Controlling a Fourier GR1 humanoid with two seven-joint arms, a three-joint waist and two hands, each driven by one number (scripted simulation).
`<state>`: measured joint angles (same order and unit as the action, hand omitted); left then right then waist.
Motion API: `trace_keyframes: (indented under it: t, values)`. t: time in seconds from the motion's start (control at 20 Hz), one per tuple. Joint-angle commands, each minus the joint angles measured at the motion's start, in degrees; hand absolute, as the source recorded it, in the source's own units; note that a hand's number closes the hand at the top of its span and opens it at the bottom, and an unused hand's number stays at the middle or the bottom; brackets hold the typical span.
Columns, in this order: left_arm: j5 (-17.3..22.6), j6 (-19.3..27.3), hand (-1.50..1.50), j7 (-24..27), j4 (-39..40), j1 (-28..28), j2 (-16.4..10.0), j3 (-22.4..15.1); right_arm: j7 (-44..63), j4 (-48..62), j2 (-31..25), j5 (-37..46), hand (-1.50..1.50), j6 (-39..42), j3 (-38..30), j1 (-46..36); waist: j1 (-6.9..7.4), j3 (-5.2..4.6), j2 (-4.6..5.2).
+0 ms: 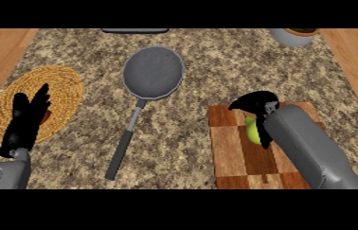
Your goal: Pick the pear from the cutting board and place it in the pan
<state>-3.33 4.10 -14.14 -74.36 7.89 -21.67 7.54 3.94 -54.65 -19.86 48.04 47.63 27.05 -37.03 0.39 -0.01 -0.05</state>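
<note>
At the far left, the left hand is seen with its fingers straight and held close together, pointing away from the robot. Nothing is held by it. It is shown over the near edge of a round woven mat, which lies under and beyond it on the speckled bench. A small reddish patch is glimpsed just right of its fingers, but what it is cannot be told.

Well to the right of the left hand, and to the left of and beyond the right hand, a grey pan is set on the bench. Nothing is seen inside it. Its dark handle is angled back toward the robot and slightly left.

Further right, a wooden cutting board is laid beneath the right hand. This hand is curled: its fingers are arched over the top of the yellow-green pear, and one black digit is run down the pear's right side, but the fruit is not yet enclosed and its left side is plainly seen. The pear is found on or just above the far half of the board; whether it is lifted cannot be told. The grey right forearm is stretched across the board's right part.

Beyond and to the right of the right hand, a grey container is cut off by the far edge.
</note>
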Motion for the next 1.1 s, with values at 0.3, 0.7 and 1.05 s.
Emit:
trace_keyframes:
  t: [0.3,0.7,1.05]
  values:
    - [-2.09,-0.34,0.00,1.89,3.01,2.22,0.84,1.36,-9.52,4.58,1.10,9.91,1.50,-10.74,1.75,-0.44,-0.04,0.01,0.20]
    - [-1.48,-0.56,0.00,1.09,-1.36,-3.18,1.33,1.24,-2.39,-2.13,-2.52,7.73,1.50,-31.50,-11.97,4.20,-1.12,0.13,-0.21]
    - [-0.67,-3.23,0.00,0.98,0.73,-0.54,-1.04,3.32,-0.79,-8.22,1.09,6.63,1.50,-37.42,-15.12,9.98,-0.86,0.00,-0.07]
